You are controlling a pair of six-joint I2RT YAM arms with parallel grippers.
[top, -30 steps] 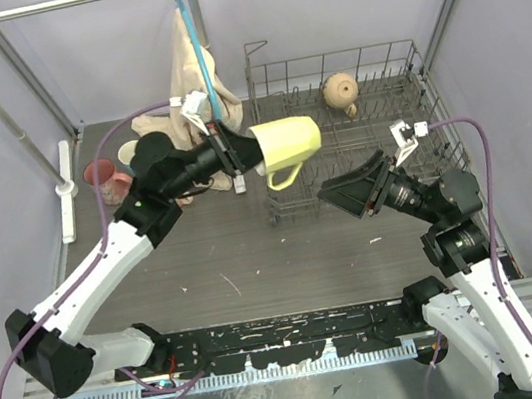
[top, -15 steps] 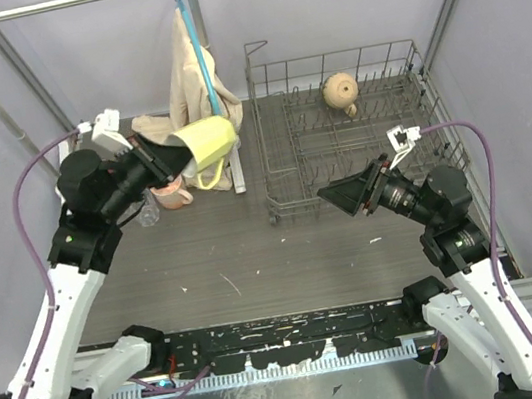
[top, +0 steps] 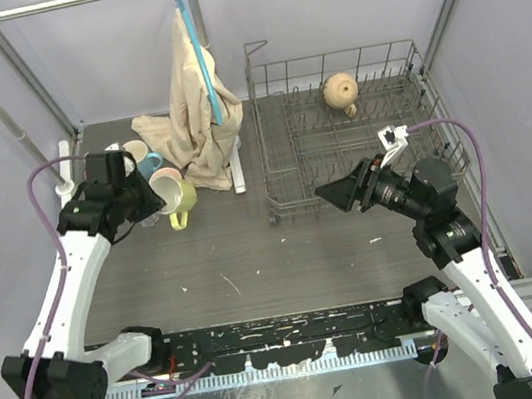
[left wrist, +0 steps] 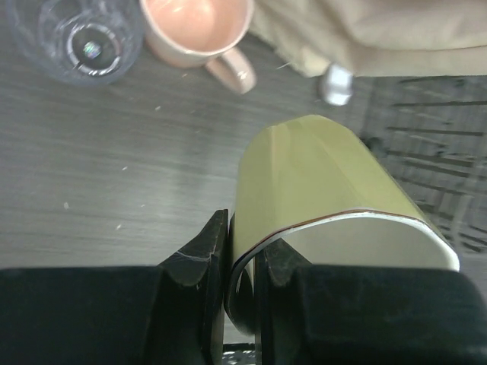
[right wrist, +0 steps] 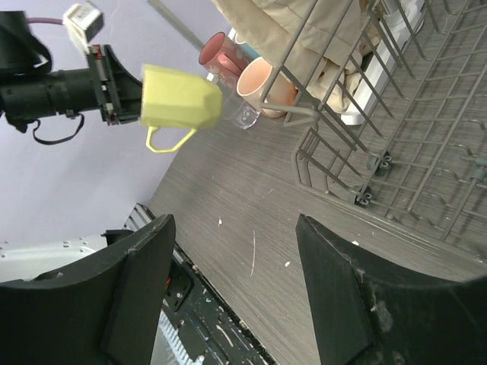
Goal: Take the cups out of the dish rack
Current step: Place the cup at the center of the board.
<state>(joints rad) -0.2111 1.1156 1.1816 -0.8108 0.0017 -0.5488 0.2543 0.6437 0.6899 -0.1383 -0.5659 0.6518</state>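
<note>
My left gripper is shut on the rim of a yellow-green mug, one finger inside and one outside. It holds the mug tilted just above the table, next to a salmon pink mug and a clear glass. A light blue mug with a cream inside stands behind them. The grey wire dish rack holds one tan mug at its back. My right gripper is open and empty at the rack's front left corner.
A beige cloth hangs from a rail and pools on the table between the cups and the rack. A white rail foot stands at the far left. The right wrist view shows a pink mug behind the salmon one.
My left arm has swung left from the rack to the group of cups, carrying the yellow-green mug and lowering it. The right arm has barely moved.
</note>
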